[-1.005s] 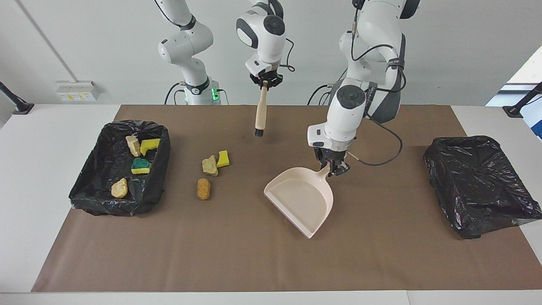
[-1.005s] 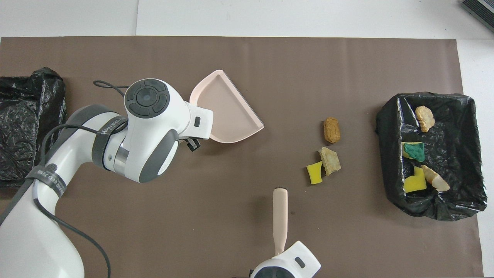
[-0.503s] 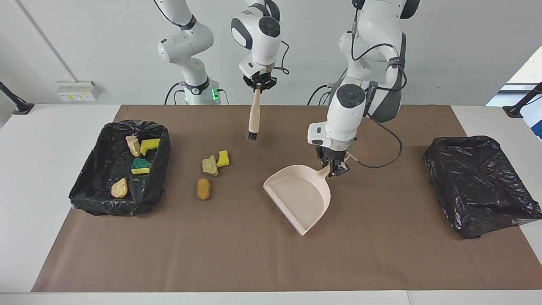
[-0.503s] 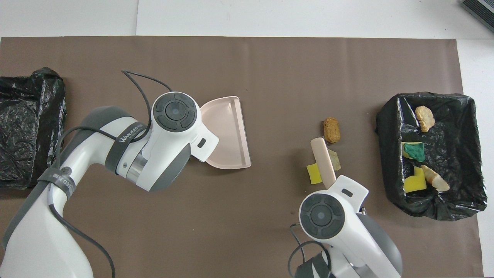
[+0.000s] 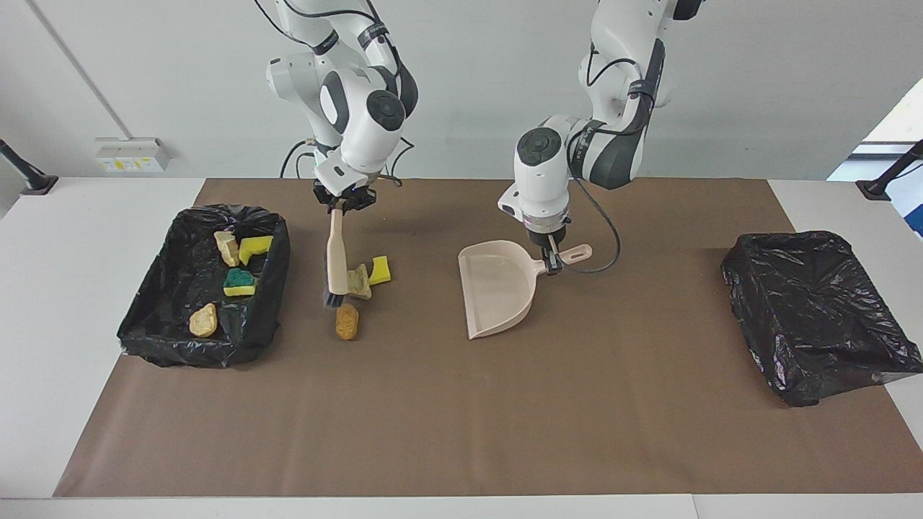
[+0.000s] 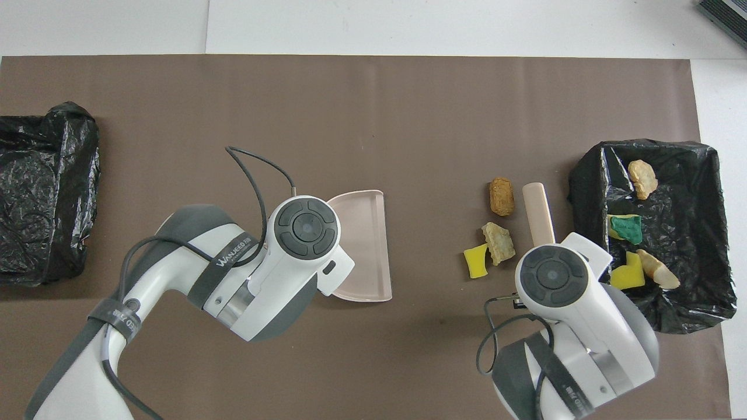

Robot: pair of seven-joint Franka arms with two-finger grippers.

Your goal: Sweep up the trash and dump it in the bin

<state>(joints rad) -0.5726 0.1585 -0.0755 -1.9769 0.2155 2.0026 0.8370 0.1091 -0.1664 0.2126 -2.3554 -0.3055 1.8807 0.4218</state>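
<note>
Reading the overhead view like a clock, with 12 pointing away from the robots.

Right gripper (image 5: 343, 204) is hanging over the brown mat (image 5: 461, 432), fingers pinched tight on the top of the brush (image 5: 336, 259). The brush is pointing bristles down. The bristle end is sitting low, right by the mat, but whether it's actually touching is hard to call.

Left gripper (image 5: 551, 261) is clamped shut on the handle of the dustpan (image 5: 497, 295), which is lying flat around mid-mat. Its open mouth is facing 3 o'clock, toward the loose trash. Can't tell if it's resting on the mat or floating just above.

Three pieces of trash are lying out on the mat, well apart from the dustpan at its 3 o'clock. Closest to the robots is the yellow sponge bit (image 5: 381, 269), and the beige rocky chunk (image 5: 358, 281) is touching it at about 2 o'clock. The brown lump (image 5: 347, 321) is sitting near the chunk's 12. The brush is hanging at 3 o'clock of those pieces, between them and the bin (image 5: 144, 317).

That black-bagged bin is at the right arm's end and is holding four pieces. A pale chunk (image 5: 228, 248) and a yellow sponge (image 5: 254, 247) are lying nearest the robots. A green-topped sponge (image 5: 239, 282) is next, and a golden lump (image 5: 204, 320) is farthest out.

A second black-bagged bin (image 5: 815, 310) is sitting at the left arm's end.
</note>
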